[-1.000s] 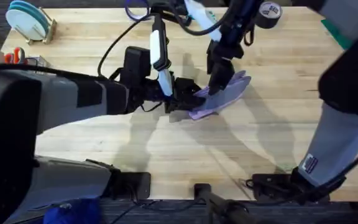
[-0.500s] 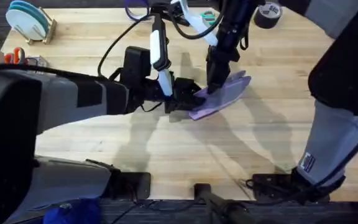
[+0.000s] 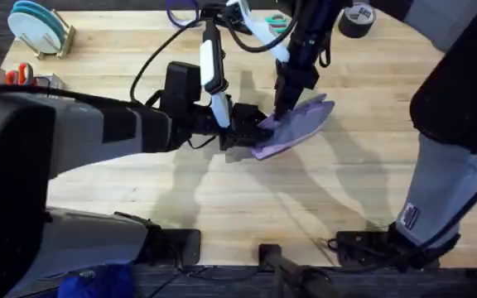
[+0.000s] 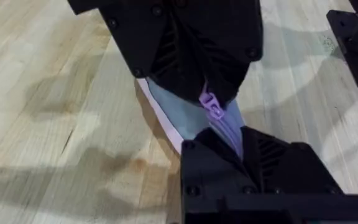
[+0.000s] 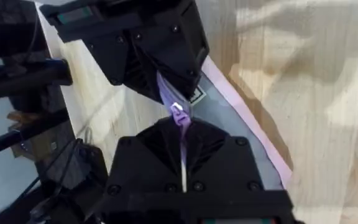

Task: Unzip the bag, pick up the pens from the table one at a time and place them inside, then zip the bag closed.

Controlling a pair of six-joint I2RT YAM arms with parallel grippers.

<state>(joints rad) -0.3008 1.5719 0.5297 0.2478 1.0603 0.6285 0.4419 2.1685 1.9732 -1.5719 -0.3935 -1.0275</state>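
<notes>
Right, your lavender pencil pouch lies near the middle of the wooden plank table, slanting from its near-left end up toward the far right, and both arms are on it. It looks like soft, rumpled fabric, purple on the outside; in the left wrist view you get a pale blue-grey panel edged by a lighter strip, with a small purple zipper pull standing up between the black fingers.

Your left gripper reaches in from the left and has the pouch's near-left end pinched: in its own camera the two fingers press in on the fabric from either side with purple showing between them. Your right gripper comes down from above onto the pouch just beside the left one. In the right wrist view its fingers squeeze a thin purple strip, and a small silvery piece sits at the top of that strip; you cannot tell whether that is the slider itself.

As for writing, a small dark square outline shows on the grey panel in the right wrist view, too small to read. Farther off you have a black tape roll with a white printed label at the far edge, its lettering illegible, and teal plates in a rack at the far left corner.
</notes>
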